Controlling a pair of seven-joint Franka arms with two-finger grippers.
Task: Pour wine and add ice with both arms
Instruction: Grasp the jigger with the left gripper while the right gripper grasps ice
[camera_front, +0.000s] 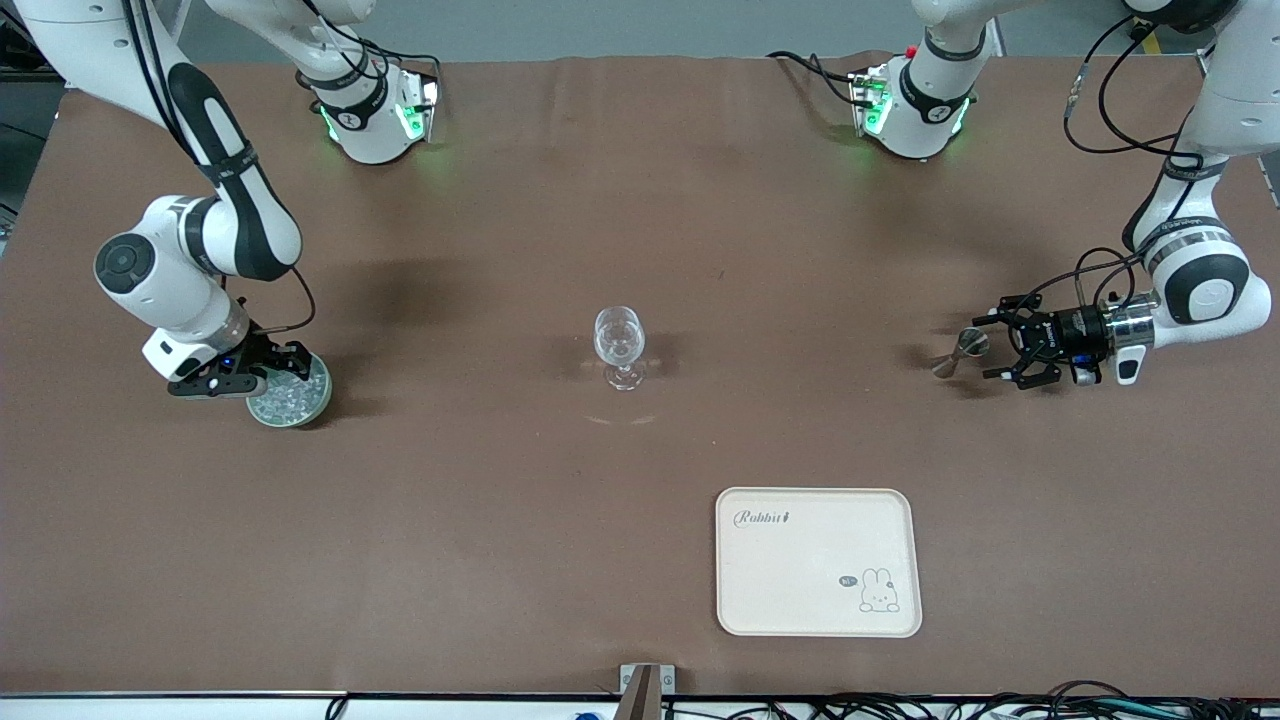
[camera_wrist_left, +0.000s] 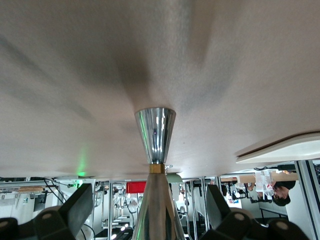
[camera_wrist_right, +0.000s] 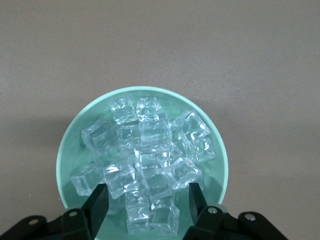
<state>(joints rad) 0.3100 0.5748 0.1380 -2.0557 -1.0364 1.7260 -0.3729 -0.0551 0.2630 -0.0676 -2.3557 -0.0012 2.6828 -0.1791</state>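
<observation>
A: Where is the ice (camera_wrist_right: 147, 160) right now?

B: Heaped in a pale green bowl (camera_front: 291, 392), at about nine o'clock from the wine glass (camera_front: 619, 346) that stands mid-table, toward the right arm's end. The right gripper (camera_front: 262, 362) hangs just over the bowl's rim, fingers (camera_wrist_right: 98, 207) spread on either side of a cube at the edge of the pile, not clamped on it.

A: And the other arm?

B: The left gripper (camera_front: 1000, 347) is at roughly three o'clock from the glass, turned sideways low over the table, its jaws wide. A shiny metal jigger (camera_wrist_left: 156, 145) stands between them, and neither finger (camera_wrist_left: 75, 207) touches it.

A: Anything else on the table?

B: A cream tray (camera_front: 818, 560) with a rabbit print, at about five o'clock from the glass, nearer the front camera.
</observation>
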